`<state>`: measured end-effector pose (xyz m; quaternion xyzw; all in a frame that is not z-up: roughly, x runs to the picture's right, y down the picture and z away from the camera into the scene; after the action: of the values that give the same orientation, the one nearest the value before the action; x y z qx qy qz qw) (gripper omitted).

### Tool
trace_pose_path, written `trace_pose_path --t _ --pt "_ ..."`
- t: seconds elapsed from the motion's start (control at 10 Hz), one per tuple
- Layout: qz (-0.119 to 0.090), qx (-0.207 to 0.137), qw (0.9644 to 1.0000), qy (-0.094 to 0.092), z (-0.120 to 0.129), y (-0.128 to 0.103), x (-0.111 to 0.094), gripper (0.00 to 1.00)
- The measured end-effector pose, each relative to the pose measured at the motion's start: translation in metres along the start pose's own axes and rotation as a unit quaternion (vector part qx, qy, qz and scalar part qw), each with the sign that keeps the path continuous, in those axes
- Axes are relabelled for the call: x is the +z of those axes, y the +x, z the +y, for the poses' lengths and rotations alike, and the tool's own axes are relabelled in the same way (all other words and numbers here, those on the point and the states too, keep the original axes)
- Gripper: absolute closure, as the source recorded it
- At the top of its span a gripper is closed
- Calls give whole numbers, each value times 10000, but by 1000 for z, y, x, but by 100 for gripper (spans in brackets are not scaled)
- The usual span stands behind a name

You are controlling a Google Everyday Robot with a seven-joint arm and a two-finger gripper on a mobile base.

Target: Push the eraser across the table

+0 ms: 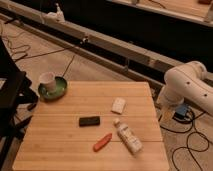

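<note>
Camera view looks down on a square light wood worktop (60,145) with plank seams. The eraser (89,120), a flat black block with rounded corners, lies flat roughly mid-worktop, a bit left of centre, long side running left to right. Nothing is touching it.

An orange marker (102,142) lies at a slant nearer the front edge, just right of the eraser but clear of it. Right of the marker is a white bottle (127,136) on its side, cap end pointing away toward the far edge. It has a label, but the writing is too blurry for me to read, so no brand. A small white block (118,105) sits just beyond the bottle's cap, also with no legible markings.

At the far left corner there's a green plate (52,89) with a white cup (47,80) standing on it.

The robot's white arm (187,87) is off the right side of the worktop, well apart from the eraser, bent over the floor where some cables (192,145) run. The tool itself is in frame at the arm's lower end, but blurred, so I can't tell if it's open or closed.
</note>
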<state>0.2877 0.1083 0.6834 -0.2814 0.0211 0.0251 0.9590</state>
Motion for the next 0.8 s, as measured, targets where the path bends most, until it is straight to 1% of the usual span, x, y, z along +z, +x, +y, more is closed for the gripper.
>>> trace_pose_path --t 0.4,0.5,0.6,0.7,0.8 --pt "0 0 10000 0 0 0 0 35" --pt "0 0 10000 1 0 0 0 38" --pt "0 0 10000 1 0 0 0 45" --pt "0 -1 10000 1 0 0 0 54" --pt "0 0 10000 1 0 0 0 66"
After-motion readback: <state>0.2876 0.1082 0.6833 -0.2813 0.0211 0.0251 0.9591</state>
